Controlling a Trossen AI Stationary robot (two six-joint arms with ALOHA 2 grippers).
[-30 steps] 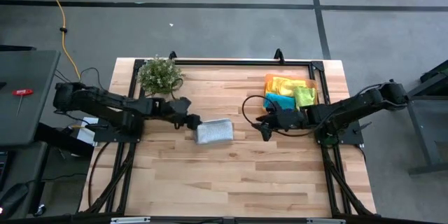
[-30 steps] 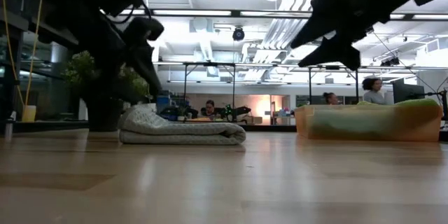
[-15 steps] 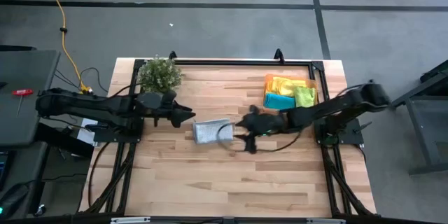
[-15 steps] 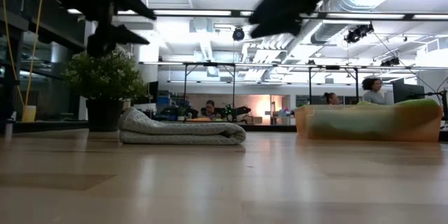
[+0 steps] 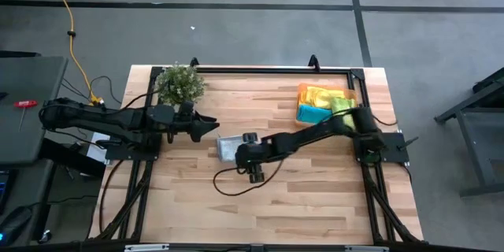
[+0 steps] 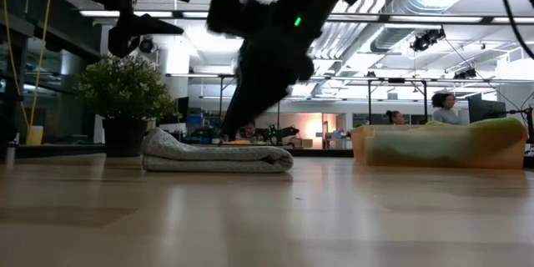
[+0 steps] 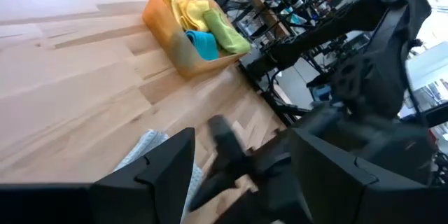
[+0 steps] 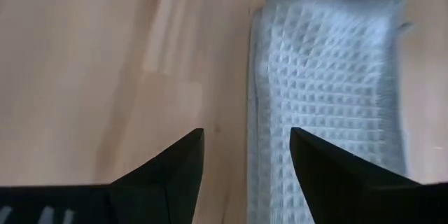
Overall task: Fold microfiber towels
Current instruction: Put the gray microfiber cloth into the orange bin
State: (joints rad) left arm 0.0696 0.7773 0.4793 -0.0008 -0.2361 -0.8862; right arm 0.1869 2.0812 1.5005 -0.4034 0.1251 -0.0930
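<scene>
A folded pale grey-blue towel [image 5: 227, 148] [image 6: 217, 154] lies flat on the table's middle. My right gripper [image 8: 245, 136] [image 5: 242, 157] hangs open just above its near right part, pointing steeply down. One finger is over the towel's waffle weave [image 8: 329, 98], the other over bare wood. My left gripper [image 5: 209, 126] [image 6: 146, 27] is open and raised to the towel's left, holding nothing. Yellow, teal and green towels lie in the orange tray [image 5: 350, 94] at the far right.
A small potted plant [image 5: 179, 84] stands at the far left, close behind my left arm. The orange tray [image 7: 168, 38] sits by the far right corner. Bare wood stretches across the whole near half of the table [image 5: 260, 213].
My right gripper has swept from beside the tray toward the table's left, rolled its wrist, tipped down and sunk over the folded towel. My left gripper has lifted off the towel's left end. The towel has stayed put.
</scene>
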